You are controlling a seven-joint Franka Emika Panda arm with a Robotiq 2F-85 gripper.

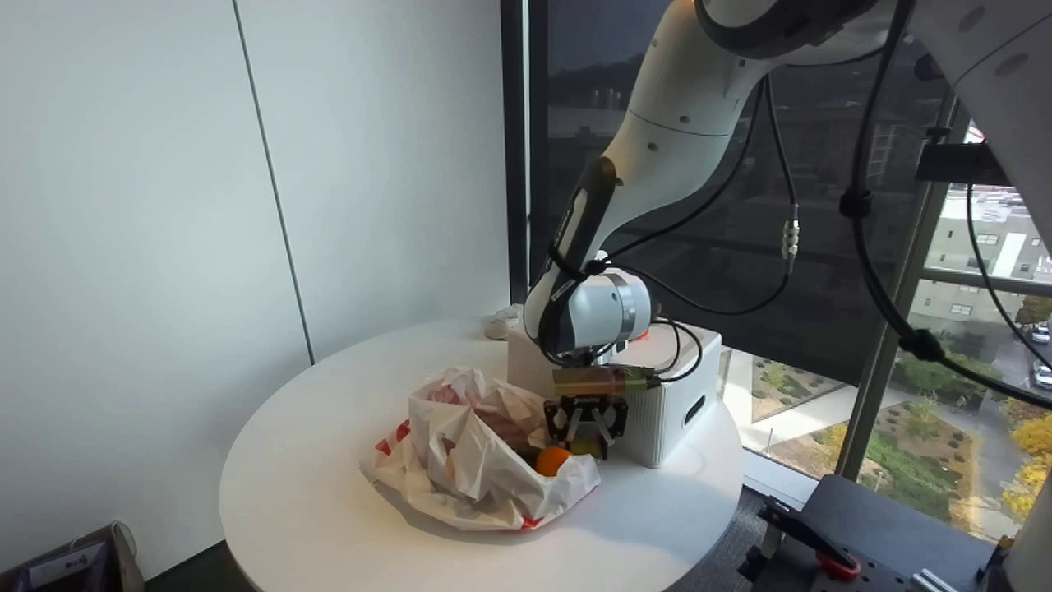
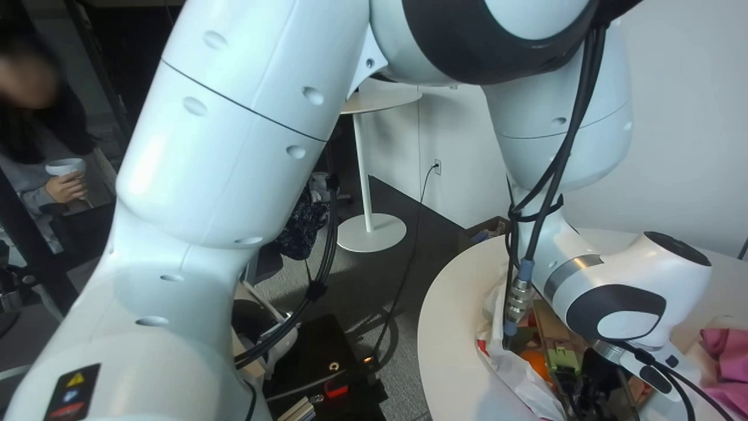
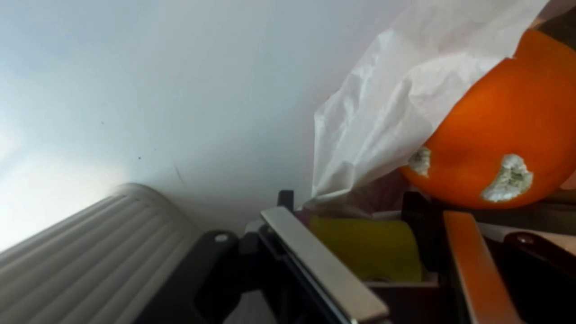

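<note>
My gripper [image 1: 585, 446] points down beside the front right edge of a white plastic bag with red print [image 1: 477, 460], close to a white box. In the wrist view a yellow rounded thing [image 3: 369, 247] lies between the fingers and spans most of the gap. Contact on both sides cannot be made out in the shadow. A bright orange ball-like thing with whitish patches [image 3: 517, 130] rests in the bag just past the fingertips [image 3: 411, 207], also visible in both exterior views. The bag's crumpled edge [image 3: 373, 126] hangs close ahead of the jaws. The bag hides its deeper contents.
The white box with ribbed corners [image 1: 686, 419] stands right behind the gripper on the round white table [image 1: 312, 477]. Pink cloth [image 2: 730, 351] shows at the side. Black cables [image 1: 699, 349] loop from the wrist. A person with a cup [image 2: 64, 169] is in the background.
</note>
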